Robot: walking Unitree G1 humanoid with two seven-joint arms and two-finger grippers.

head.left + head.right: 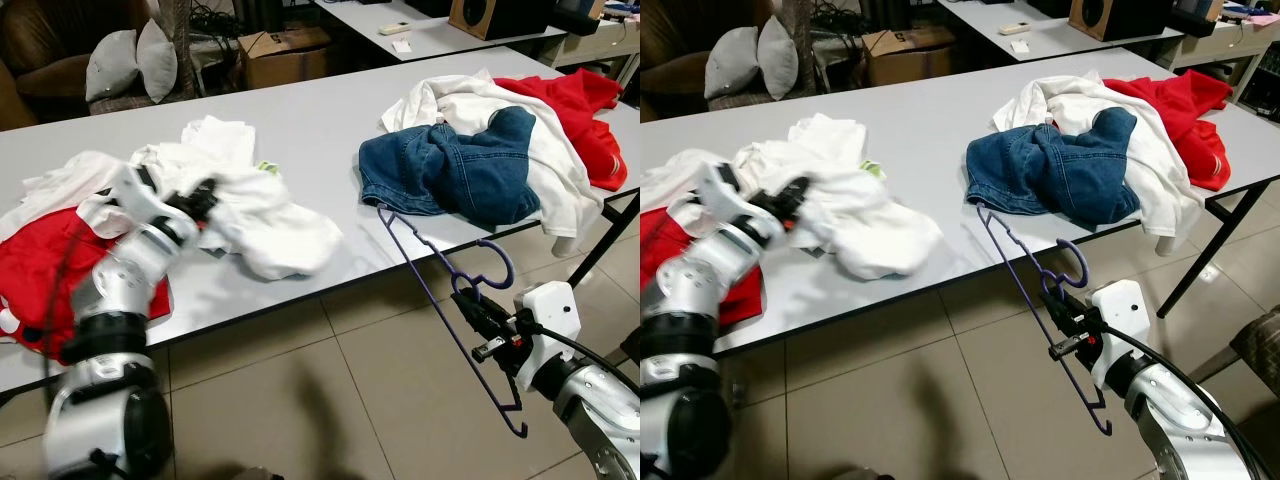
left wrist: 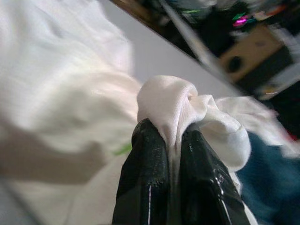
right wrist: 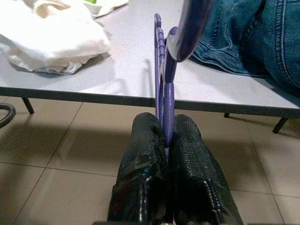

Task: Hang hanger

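A purple plastic hanger (image 1: 440, 300) hangs tilted in the air off the table's front edge, its far tip close to the blue jeans (image 1: 460, 165). My right gripper (image 1: 478, 318) is shut on its bar near the hook, seen up close in the right wrist view as hanger (image 3: 165, 93) between the fingers (image 3: 140, 154). My left gripper (image 1: 205, 198) is shut on a fold of a white garment (image 1: 250, 215), which bunches between its fingers (image 2: 150, 173) as white garment (image 2: 173, 108).
The grey table (image 1: 310, 130) carries a red cloth (image 1: 40, 265) at the left and a pile of white and red clothes (image 1: 560, 120) at the right. Tiled floor (image 1: 340, 390) lies below. A cardboard box (image 1: 285, 55) and cushions (image 1: 130, 60) stand behind.
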